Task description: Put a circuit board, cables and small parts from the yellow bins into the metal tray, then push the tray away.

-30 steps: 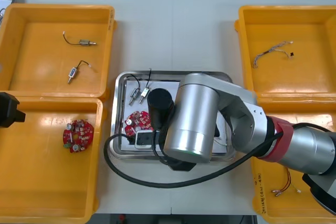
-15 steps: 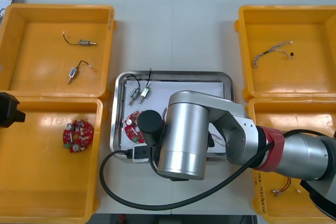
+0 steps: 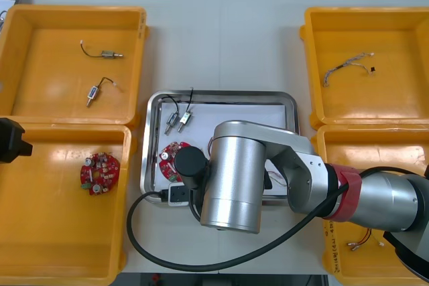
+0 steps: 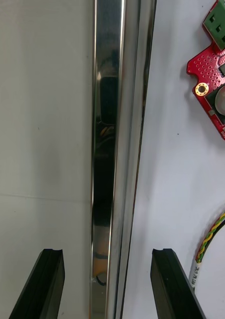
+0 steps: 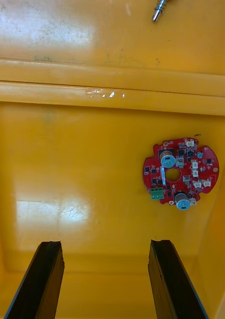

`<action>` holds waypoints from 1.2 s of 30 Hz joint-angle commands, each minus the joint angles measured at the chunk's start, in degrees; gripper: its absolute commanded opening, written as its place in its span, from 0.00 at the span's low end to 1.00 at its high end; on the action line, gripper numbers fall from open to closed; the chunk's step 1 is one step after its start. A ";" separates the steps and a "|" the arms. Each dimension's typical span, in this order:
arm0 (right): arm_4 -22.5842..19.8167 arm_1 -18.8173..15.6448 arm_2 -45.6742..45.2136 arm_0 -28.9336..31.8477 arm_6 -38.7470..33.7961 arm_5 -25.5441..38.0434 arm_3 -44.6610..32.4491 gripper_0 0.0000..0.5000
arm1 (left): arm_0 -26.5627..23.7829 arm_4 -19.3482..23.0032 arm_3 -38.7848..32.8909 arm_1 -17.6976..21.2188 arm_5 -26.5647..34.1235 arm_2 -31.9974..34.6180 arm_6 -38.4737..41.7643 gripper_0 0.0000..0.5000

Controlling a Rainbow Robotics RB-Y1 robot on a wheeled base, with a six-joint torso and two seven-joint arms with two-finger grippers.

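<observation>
Since a second ago the right arm (image 3: 234, 179) has drawn back toward the near side of the table (image 3: 221, 38) and a little leftward, uncovering more of the metal tray's white floor. The tray itself sits where it did.

Starting at the left, the left gripper (image 5: 105, 249) hangs over the near-left bin (image 3: 53, 232) with its fingers spread wide and nothing between them. One red circuit board (image 3: 100, 173) lies flat on that bin's floor, beyond the fingertips and off toward one finger in the left wrist view. In the far-left bin (image 3: 47, 78) two small metal parts (image 3: 107, 54) lie apart from each other.

Midway stands the metal tray (image 3: 221, 94). Near its far-left corner lies a pair of small parts (image 3: 171, 123), side by side, and closer to me a second circuit board (image 3: 173, 152), partly under the arm. The right gripper (image 4: 107, 253) is at the tray's near rim, fingers spread and holding nothing. The shiny rim runs between them, with one finger over bare table and the other over the white floor. A twisted red and yellow cable (image 4: 212, 237) lies just past that inner finger.

On the right, the far-right bin (image 3: 375, 31) holds a blue and white cable (image 3: 345, 66). The near-right bin (image 3: 395, 145) holds another red and yellow wire (image 3: 365, 239).
</observation>
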 commanded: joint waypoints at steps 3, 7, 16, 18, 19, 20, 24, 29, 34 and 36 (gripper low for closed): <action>1.84 2.82 1.83 -1.87 -3.12 -1.35 1.65 1.00 | 0.98 0.46 -1.71 2.47 0.35 1.76 -6.13 1.00; 2.19 3.34 1.83 -1.87 -3.56 -1.70 2.18 1.00 | 0.98 0.46 -1.71 2.47 0.35 1.76 -6.13 1.00; 3.51 3.87 2.45 -1.87 -3.82 -2.85 4.20 1.00 | 0.98 0.46 -1.71 2.47 0.35 1.76 -6.13 1.00; 3.51 3.78 2.45 -1.87 -3.82 -2.76 4.20 1.00 | 0.98 0.46 -1.71 2.47 0.35 1.76 -6.13 1.00; 3.51 3.69 2.45 -1.87 -3.82 -2.76 4.20 1.00 | 0.98 0.46 -1.71 2.47 0.35 1.76 -6.13 1.00; 3.51 3.69 2.45 -1.87 -3.82 -2.76 4.20 1.00 | 0.98 0.46 -1.71 2.47 0.35 1.76 -6.13 1.00; 3.51 3.61 2.45 -1.87 -3.82 -2.41 4.20 1.00 | 0.98 0.46 -1.71 2.47 0.35 1.76 -6.13 1.00; 3.60 3.43 2.45 -1.87 -3.82 -2.06 4.20 0.83 | 0.98 0.46 -1.71 2.47 0.35 1.76 -6.13 1.00; 3.60 3.43 2.45 -1.87 -3.65 -1.97 4.11 0.00 | 0.98 0.46 -1.71 2.47 0.35 1.76 -6.13 1.00; 3.60 3.43 2.45 -1.87 -3.56 -1.97 4.03 0.00 | 0.98 0.46 -1.71 2.47 0.35 1.76 -6.13 1.00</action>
